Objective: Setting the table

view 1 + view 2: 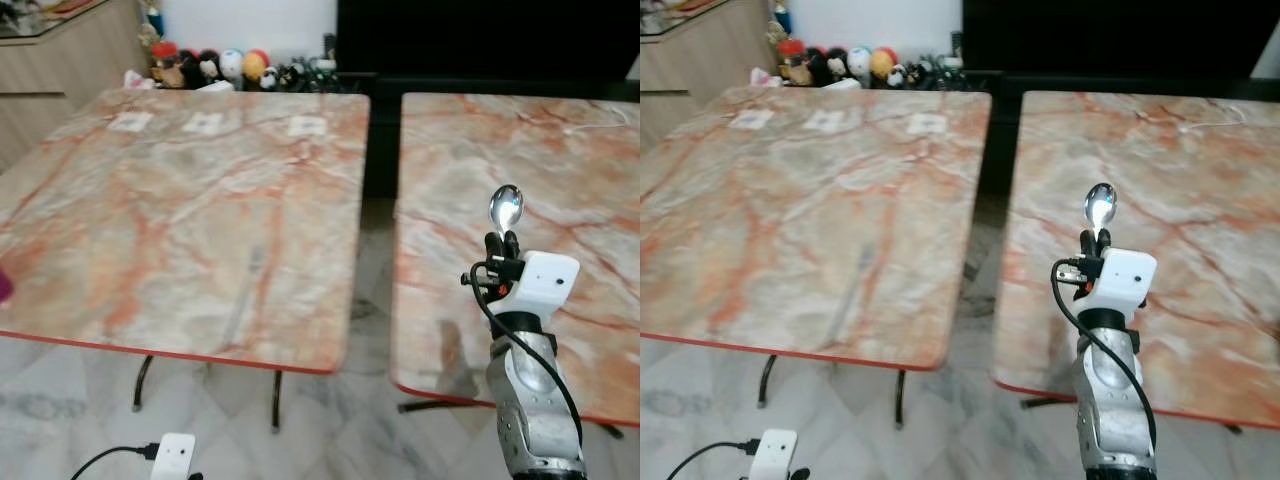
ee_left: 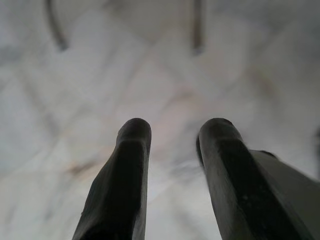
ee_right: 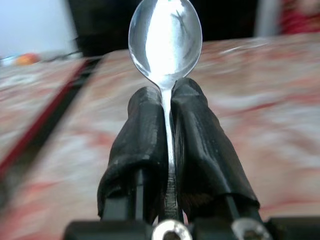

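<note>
Pinches spoon (image 3: 165, 37) between right gripper (image 3: 169, 100) fingers, bowl up (ready for placing) above right table (image 1: 560, 160); left gripper (image 2: 172, 137) spread, idle.

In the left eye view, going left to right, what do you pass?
Left gripper hanging low → left marble table → gap of floor → spoon held upright in the right gripper over the right marble table.

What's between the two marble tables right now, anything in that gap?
Nothing stands there: the eye views show bare pale floor between the left table and the right table.
</note>
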You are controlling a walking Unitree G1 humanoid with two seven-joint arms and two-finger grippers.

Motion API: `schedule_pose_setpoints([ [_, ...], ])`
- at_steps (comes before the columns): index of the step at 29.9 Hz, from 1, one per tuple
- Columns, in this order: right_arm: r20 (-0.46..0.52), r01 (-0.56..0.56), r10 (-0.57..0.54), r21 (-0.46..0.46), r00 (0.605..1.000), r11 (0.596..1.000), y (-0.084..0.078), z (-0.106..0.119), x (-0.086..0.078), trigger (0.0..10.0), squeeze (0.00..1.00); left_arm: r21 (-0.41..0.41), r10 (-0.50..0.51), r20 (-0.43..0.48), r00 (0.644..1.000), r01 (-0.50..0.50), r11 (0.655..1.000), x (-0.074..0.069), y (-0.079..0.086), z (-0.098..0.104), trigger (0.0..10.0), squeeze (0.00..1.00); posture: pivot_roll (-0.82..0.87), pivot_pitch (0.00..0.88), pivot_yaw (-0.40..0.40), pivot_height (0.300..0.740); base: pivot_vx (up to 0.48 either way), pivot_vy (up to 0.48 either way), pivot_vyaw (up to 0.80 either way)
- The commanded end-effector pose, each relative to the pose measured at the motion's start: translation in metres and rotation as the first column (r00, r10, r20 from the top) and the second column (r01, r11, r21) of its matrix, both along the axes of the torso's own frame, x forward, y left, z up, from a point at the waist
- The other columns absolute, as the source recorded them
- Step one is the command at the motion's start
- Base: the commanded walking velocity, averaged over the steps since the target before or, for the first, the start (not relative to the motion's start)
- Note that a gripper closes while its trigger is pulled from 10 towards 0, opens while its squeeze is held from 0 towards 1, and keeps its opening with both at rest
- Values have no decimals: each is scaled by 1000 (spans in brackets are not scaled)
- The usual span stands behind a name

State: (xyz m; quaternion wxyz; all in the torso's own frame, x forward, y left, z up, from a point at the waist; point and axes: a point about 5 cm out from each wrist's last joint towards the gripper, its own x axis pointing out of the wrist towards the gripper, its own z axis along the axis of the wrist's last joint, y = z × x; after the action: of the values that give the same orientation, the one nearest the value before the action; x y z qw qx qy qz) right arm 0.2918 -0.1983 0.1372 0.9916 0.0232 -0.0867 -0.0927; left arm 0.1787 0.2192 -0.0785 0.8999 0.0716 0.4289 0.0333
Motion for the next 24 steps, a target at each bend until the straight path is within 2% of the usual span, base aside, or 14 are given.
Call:
schedule_pose_setpoints([
  [1, 30, -11, 11, 8, 999, 1000, 4, 7, 0, 10000, 0, 17, 1, -22, 1000, 0, 1000, -5, 7, -1, 10000, 0, -122, 63, 48, 740, 0, -450, -712],
  [4, 36, -5, 4, 6, 999, 1000, 4, 7, -1, 10000, 0, 17, 0, -24, 1000, 0, 1000, -5, 7, -1, 10000, 0, -122, 65, 49, 740, 0, -450, -638],
  [9, 42, 4, -4, -1, 999, 1000, 2, 9, -1, 10000, 0, 17, -1, -25, 1000, 2, 1000, -5, 7, -1, 10000, 0, -125, 70, 52, 740, 0, -448, 0],
  [20, 77, 44, -42, -33, 996, 998, -14, 23, -1, 10000, 0, 18, -9, -24, 1000, 9, 1000, -4, 6, -1, 10000, 0, -133, 66, 56, 740, 0, -429, 0],
  [24, 88, 58, -54, -40, 995, 998, -18, 27, -1, 10000, 0, 19, -10, -22, 1000, 10, 1000, -4, 6, -1, 10000, 0, -133, 67, 58, 740, 0, -171, 0],
])
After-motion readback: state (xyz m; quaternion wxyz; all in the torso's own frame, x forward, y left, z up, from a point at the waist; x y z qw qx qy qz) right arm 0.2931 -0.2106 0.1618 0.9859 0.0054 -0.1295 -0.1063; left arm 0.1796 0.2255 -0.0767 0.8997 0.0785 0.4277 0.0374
